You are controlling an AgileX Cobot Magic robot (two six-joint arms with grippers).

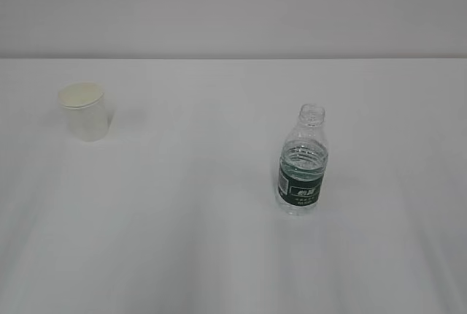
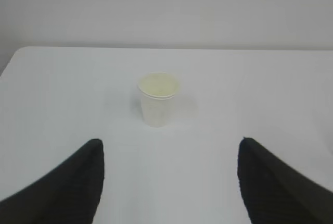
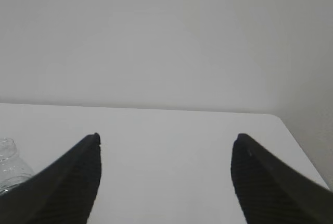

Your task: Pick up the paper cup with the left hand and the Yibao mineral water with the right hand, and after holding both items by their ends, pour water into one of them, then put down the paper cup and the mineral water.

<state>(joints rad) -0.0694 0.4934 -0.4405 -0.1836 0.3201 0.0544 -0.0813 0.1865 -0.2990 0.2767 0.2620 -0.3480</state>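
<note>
The white paper cup point(image 1: 86, 112) stands upright at the left back of the white table. It also shows in the left wrist view point(image 2: 157, 99), ahead of my left gripper point(image 2: 170, 143), which is open and empty, well short of the cup. The Yibao mineral water bottle point(image 1: 301, 162) stands upright right of centre, capless, partly filled, with a dark green label. Its neck shows at the left edge of the right wrist view point(image 3: 10, 164). My right gripper point(image 3: 166, 139) is open and empty, to the right of the bottle. Neither arm shows in the exterior view.
The white table point(image 1: 190, 241) ends at a plain grey wall at the back. Its far right corner shows in the right wrist view point(image 3: 276, 117), its far left corner in the left wrist view point(image 2: 18, 52).
</note>
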